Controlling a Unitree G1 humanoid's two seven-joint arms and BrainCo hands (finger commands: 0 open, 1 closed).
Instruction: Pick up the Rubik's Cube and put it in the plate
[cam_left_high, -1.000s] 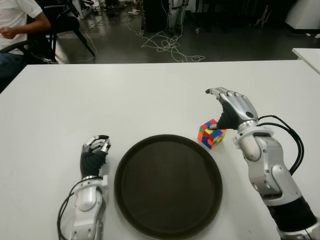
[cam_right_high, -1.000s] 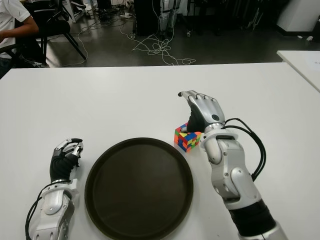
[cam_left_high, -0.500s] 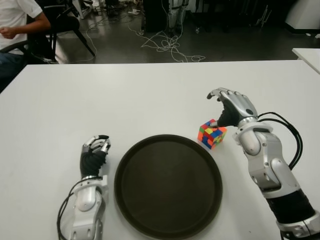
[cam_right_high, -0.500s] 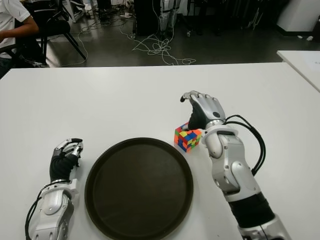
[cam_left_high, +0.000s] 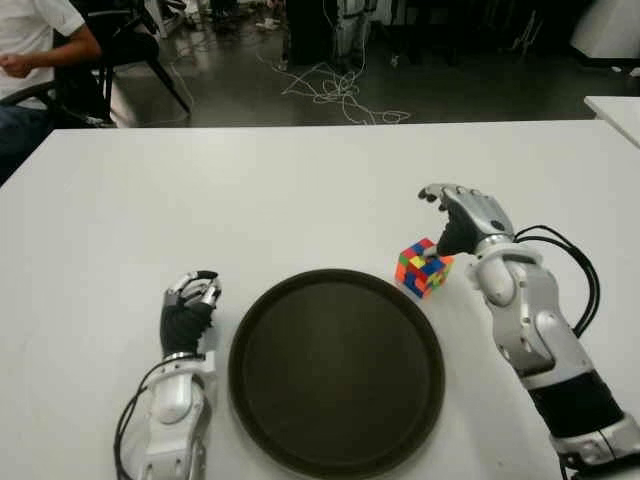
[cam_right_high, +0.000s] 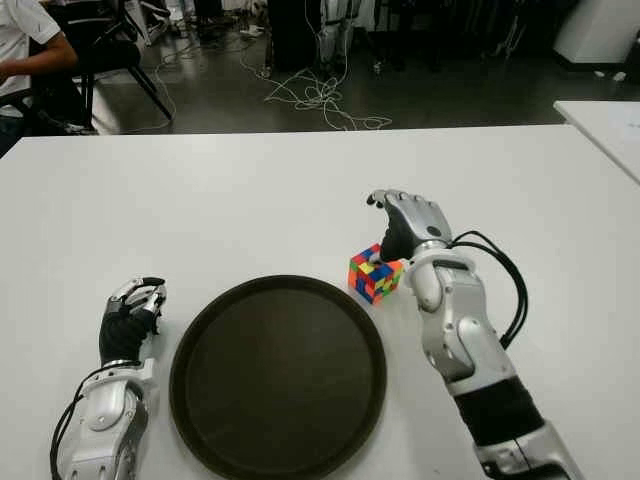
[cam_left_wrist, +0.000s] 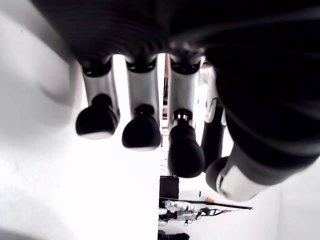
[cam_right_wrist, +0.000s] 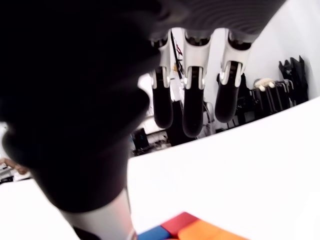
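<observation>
A small multicoloured Rubik's Cube (cam_left_high: 423, 268) with red, blue, green, yellow and orange squares sits on the white table (cam_left_high: 250, 200), a little right of centre in the eye views. It lies just beyond the upper right rim of the large round dark brown plate (cam_left_high: 336, 372), close to the rim but outside it; whether the two touch cannot be told.

The robot's silver and black right hand (cam_left_high: 465, 215) is right of centre in the eye views, directly above and behind the cube. Its fingers (cam_right_wrist: 193, 100) are spread and arched forward over the cube, holding nothing, with a clear gap below them in the right wrist view. The thumb comes down over the cube's top face; actual contact cannot be made out.

The left hand (cam_left_high: 190, 305) shows in the lower left of the eye views, just left of the plate's rim. Its fingers (cam_left_wrist: 141, 134) are curled in with the tips close together, empty.

In the upper left corner of the frame a person in a white shirt (cam_left_high: 30, 40) sits on a dark chair (cam_left_high: 120, 50), and white cables (cam_left_high: 335, 90) lie tangled on the dark floor beyond the table's far edge.
</observation>
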